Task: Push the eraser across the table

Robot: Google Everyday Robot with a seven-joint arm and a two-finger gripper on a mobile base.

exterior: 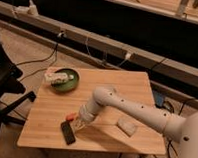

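Gripper [78, 125] beside eraser [67, 133], fingertips indistinct

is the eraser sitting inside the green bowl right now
No, the eraser lies flat on the table beside the gripper, apart from the green bowl.

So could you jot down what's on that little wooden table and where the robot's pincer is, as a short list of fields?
table: light wooden plank top
eraser: flat black block, near the front left edge
pincer: low over the table, right beside the eraser
orange item: just behind the eraser
green bowl: back left, holding a pale packet
grey block: front right, under the arm
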